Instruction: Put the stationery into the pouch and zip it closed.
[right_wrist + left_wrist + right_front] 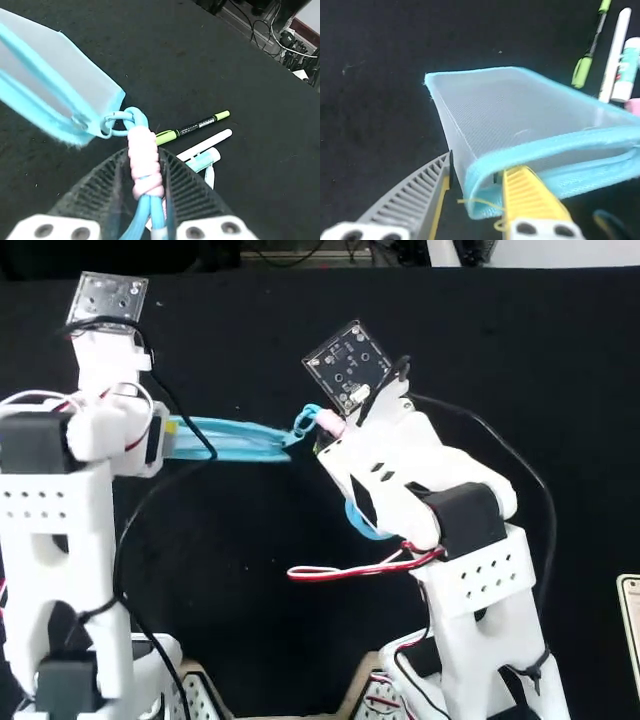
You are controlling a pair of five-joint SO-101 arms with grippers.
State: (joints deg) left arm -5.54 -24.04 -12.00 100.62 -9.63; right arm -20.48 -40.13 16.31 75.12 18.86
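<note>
- High view: the pouch hangs clear of the table, stretched between the arms. The left gripper is part open around one end. The right gripper holds the pink pull at the other.
- Left wrist view: the left gripper is part open around the pouch's short end, one finger inside the mouth and one outside. The green pen, white pen and glue stick lie on the table, outside the pouch.
- Right wrist view: the right gripper is clamped on the pink pull, which loops into the zip slider. The zip is open.
- Likely faults: a hard tug on the pull could drag the thin pouch end out of the left gripper. Running the zip shut now would lock the stationery out. The soft cord may slide between the fingers.
</note>
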